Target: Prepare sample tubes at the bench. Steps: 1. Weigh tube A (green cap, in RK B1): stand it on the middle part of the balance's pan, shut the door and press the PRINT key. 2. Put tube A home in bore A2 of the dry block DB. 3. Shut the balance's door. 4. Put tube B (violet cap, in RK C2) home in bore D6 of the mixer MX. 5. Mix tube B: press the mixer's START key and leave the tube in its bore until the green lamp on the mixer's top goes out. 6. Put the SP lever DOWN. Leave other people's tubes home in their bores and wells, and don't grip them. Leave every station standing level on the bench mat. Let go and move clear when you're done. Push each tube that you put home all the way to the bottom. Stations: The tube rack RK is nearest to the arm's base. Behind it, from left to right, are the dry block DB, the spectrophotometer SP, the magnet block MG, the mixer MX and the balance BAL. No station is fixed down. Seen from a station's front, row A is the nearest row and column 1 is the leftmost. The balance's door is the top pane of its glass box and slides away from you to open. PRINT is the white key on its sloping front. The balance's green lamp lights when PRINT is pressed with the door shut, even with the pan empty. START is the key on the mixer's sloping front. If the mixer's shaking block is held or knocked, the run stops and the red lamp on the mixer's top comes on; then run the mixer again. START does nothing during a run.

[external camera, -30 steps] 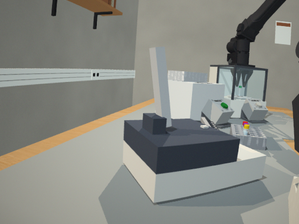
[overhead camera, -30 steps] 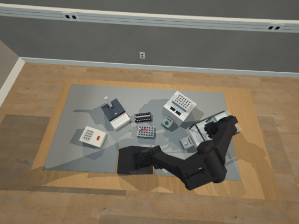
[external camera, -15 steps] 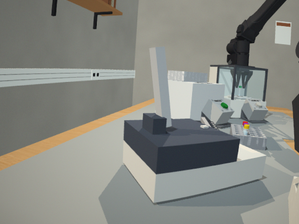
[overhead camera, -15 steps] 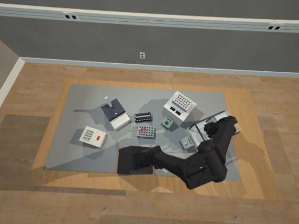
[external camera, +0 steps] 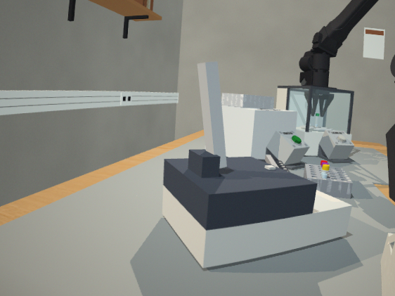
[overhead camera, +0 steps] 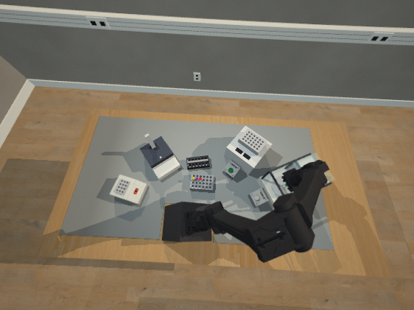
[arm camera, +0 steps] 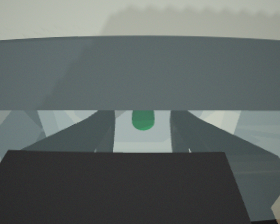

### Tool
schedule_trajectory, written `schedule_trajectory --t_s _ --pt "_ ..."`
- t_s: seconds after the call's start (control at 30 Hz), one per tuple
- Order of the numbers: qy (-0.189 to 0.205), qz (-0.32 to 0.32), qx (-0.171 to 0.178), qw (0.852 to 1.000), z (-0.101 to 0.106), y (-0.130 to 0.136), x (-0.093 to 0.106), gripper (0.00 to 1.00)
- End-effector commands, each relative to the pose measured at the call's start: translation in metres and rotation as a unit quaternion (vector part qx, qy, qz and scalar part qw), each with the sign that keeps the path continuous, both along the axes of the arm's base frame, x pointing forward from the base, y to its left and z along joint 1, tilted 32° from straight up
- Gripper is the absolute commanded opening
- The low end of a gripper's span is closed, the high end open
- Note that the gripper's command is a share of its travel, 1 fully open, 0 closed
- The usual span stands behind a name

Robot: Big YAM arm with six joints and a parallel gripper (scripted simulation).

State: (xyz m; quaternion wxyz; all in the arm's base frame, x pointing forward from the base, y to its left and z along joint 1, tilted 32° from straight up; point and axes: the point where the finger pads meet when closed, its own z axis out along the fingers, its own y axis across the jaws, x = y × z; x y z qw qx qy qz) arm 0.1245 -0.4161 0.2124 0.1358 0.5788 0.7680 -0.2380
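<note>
Tube A with its green cap [overhead camera: 286,185] [external camera: 317,114] [arm camera: 143,120] stands upright on the pan inside the glass box of the balance [external camera: 308,120]. My gripper [external camera: 319,115] [arm camera: 143,134] reaches down through the open top of the box, partly open, one finger on each side of the cap with gaps, holding nothing. Tube B's violet cap [overhead camera: 197,179] [external camera: 325,164] shows in the rack [overhead camera: 202,188] [external camera: 334,187], between a yellow and a red cap. The dry block [overhead camera: 140,192] is at the left. The SP lever [overhead camera: 150,141] [external camera: 212,113] stands up. The mixer [overhead camera: 239,159] shows no lit lamp.
The magnet block [overhead camera: 198,166] lies behind the rack. The green START key [overhead camera: 230,170] [external camera: 296,139] is on the mixer's front, and the PRINT key [overhead camera: 257,198] [external camera: 341,139] on the balance's front. Glass walls surround my fingers. The arm crosses over the mat's front right.
</note>
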Motion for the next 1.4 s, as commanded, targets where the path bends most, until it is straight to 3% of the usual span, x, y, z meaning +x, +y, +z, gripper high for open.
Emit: schedule_trajectory --t_s 0.0,0.83,0.87,1.37 --pt "-0.006 0.000 -0.014 1.000 0.0121 -0.0069 0.0024 0.36" --pt "-0.006 0.000 -0.014 1.000 0.0121 -0.0069 0.0024 0.36" --pt "-0.006 0.000 -0.014 1.000 0.0121 -0.0069 0.0024 0.09" --pt "-0.006 0.000 -0.014 1.000 0.0121 -0.0069 0.0024 0.09"
